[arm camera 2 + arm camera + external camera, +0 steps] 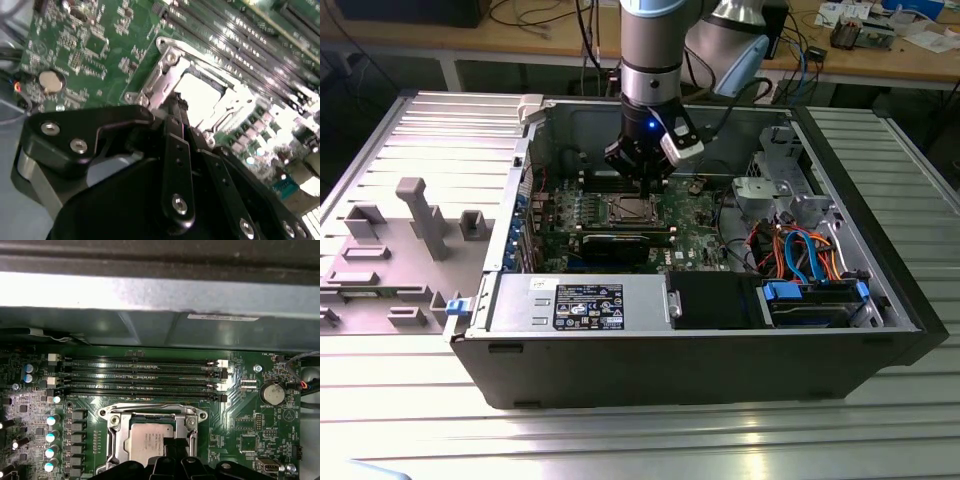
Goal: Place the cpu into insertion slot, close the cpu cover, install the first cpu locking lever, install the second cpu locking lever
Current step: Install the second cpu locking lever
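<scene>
The first wrist view shows the gripper (172, 450), fingers pressed together, poised over the cpu (150, 437), seated in the insertion slot (116, 440).

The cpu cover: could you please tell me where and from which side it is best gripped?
Probably by one thin side bar of the cpu cover, coming straight down from above: it lies flat around the cpu, so only the frame's edges offer a hold.
</scene>
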Robot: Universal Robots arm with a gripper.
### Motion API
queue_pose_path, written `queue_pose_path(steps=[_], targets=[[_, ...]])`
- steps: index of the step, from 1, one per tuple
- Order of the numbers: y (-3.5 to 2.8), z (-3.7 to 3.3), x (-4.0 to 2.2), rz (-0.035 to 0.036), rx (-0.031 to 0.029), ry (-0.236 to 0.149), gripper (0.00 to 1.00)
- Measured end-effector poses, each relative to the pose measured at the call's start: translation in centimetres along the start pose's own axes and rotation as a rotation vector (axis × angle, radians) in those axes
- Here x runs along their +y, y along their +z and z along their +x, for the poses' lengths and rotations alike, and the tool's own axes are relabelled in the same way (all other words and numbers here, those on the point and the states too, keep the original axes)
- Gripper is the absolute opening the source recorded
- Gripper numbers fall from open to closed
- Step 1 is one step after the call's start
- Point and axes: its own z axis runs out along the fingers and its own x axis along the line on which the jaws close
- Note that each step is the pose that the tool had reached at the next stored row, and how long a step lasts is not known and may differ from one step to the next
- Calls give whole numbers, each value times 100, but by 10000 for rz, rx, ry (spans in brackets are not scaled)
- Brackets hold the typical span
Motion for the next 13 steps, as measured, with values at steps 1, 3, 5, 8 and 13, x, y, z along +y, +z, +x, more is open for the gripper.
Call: queue_pose_path(steps=[1,3,5,8,13], targets=[[0,0,-2,-2,-1,0,11],[-1,1,-22,0,1,1,11],[-1,2,-59,-1,0,0,11],[0,4,-101,-1,0,1,11],[1,5,-121,0,0,1,11]])
